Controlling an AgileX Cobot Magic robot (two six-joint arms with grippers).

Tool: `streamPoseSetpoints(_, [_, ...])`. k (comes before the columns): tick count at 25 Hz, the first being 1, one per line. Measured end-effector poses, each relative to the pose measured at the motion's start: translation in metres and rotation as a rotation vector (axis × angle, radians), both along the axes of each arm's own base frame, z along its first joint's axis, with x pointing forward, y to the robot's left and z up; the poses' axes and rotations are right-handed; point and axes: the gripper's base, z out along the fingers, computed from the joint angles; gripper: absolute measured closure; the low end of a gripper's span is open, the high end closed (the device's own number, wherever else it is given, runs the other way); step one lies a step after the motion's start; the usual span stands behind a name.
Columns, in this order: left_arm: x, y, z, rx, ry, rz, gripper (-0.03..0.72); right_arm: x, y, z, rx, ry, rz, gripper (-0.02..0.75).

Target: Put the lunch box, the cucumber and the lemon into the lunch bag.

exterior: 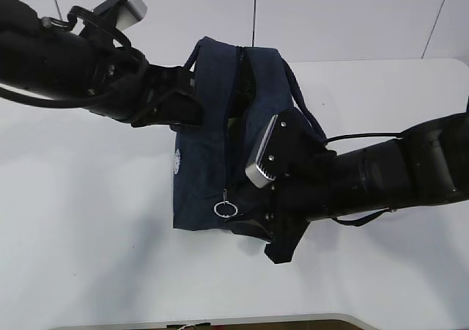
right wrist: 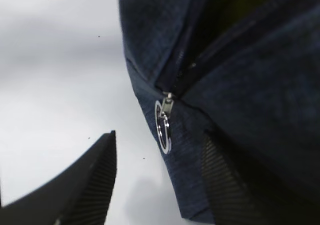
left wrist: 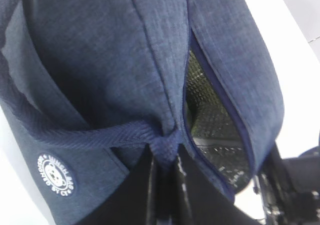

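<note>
Left fingers (left wrist: 162, 185) clenched on a loop handle (left wrist: 90, 137) of the lunch bag (exterior: 209, 139); right fingers (right wrist: 160, 185) spread wide — one on each side of the bag's lower corner, not pinching. White table (exterior: 88, 257) carries the navy bag, zipper parted, foil lining (left wrist: 210, 125) showing. Ring pull (right wrist: 163, 125) hangs at zipper end — white emblem (left wrist: 56, 174) on side.

Slanted exterior, two close wrist views, shared lunch bag (exterior: 209, 132)
</note>
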Motion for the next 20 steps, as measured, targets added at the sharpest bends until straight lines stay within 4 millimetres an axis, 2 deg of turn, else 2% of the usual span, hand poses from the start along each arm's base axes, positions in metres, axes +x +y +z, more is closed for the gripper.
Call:
streamPoseSetpoints(4, [-0.001, 0.000, 0.000, 0.000, 0.005, -0.006, 0.689, 0.006, 0.005, -0.010, 0.007, 0.026, 0.014, 0.300])
streamPoseSetpoints(8, [-0.001, 0.000, 0.000, 0.002, 0.007, -0.012, 0.689, 0.010, 0.010, -0.012, 0.041, 0.050, 0.025, 0.300])
streamPoseSetpoints(14, [-0.001, 0.000, 0.000, 0.002, 0.009, -0.014, 0.689, 0.010, 0.012, -0.013, 0.060, 0.065, 0.035, 0.300])
streamPoseSetpoints(20, [-0.002, -0.001, 0.000, 0.002, 0.010, -0.016, 0.689, 0.008, 0.015, -0.028, 0.079, 0.120, 0.062, 0.300])
